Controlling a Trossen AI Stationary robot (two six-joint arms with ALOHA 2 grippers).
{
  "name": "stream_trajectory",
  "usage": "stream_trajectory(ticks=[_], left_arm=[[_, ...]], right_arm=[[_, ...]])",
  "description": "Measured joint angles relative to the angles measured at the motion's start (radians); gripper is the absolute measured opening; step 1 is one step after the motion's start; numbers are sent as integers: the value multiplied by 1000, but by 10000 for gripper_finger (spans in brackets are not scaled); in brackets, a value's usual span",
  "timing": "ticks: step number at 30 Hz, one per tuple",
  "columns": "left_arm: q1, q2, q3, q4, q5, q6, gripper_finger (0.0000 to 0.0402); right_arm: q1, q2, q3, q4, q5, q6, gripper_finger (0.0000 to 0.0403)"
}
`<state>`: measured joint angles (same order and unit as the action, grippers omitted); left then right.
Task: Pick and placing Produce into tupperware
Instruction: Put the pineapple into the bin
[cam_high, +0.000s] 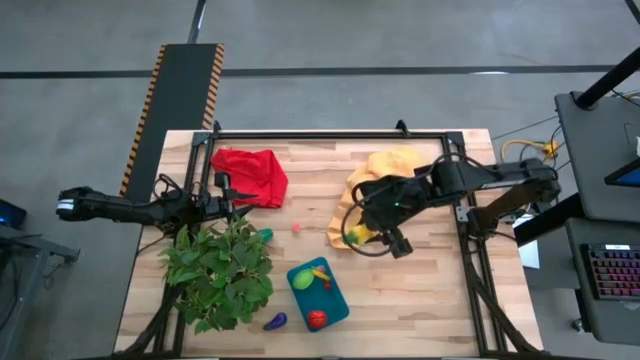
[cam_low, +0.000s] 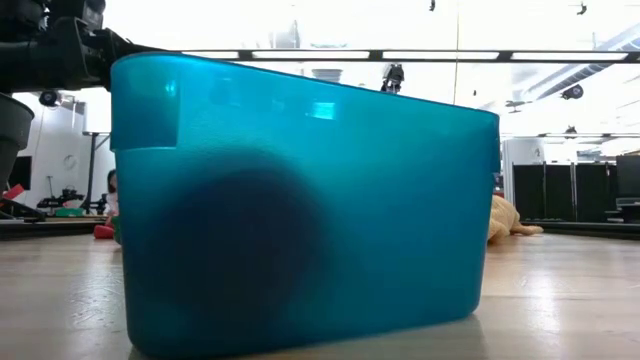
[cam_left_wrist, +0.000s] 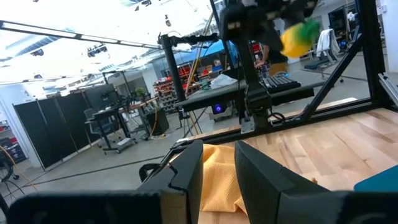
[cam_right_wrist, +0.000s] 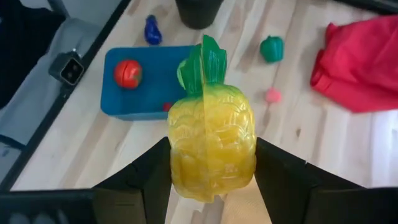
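On the bench's (cam_high: 420, 300) left, the left gripper (cam_high: 222, 192) waits by one red cloth (cam_high: 250, 175) above one plant (cam_high: 220, 265), fingers (cam_left_wrist: 186, 180) narrowly apart around nothing. One tupperware (cam_high: 335, 305) near the front holds several produce pieces, with one purple piece (cam_high: 275, 321) left of it, and one green (cam_high: 265, 235) and one pink piece (cam_high: 297, 228) beyond. Right, the right gripper (cam_high: 355, 235) grips one pineapple (cam_right_wrist: 211, 146) by one yellow cloth (cam_high: 390, 165).

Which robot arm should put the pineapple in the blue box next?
The right one. Its gripper is already shut on the toy pineapple, lifted over the yellow cloth, with the tupperware nearby. The left gripper waits, holding nothing, by the leafy plant.
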<state>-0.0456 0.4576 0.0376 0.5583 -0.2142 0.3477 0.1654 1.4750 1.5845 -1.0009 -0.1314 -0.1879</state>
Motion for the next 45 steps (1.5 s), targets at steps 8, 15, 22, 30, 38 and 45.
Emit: stream_trajectory(ticks=[8,15,22,30,38,45], left_arm=[[0,0,0,0,0,0,78],[0,0,0,0,0,0,78],[0,0,0,0,0,0,78],[0,3,0,1,-2,0,78],[0,12,0,0,-3,0,78],[0,11,0,0,-3,0,78]], right_arm=[[0,-131,-210,153,-4,32,194],[0,-307,-478,523,-7,35,194],[3,-328,-666,765,-7,59,194],[11,-275,-751,940,-7,85,194],[53,-187,-756,1060,-1,111,194],[82,-100,-756,1166,1,114,194]])
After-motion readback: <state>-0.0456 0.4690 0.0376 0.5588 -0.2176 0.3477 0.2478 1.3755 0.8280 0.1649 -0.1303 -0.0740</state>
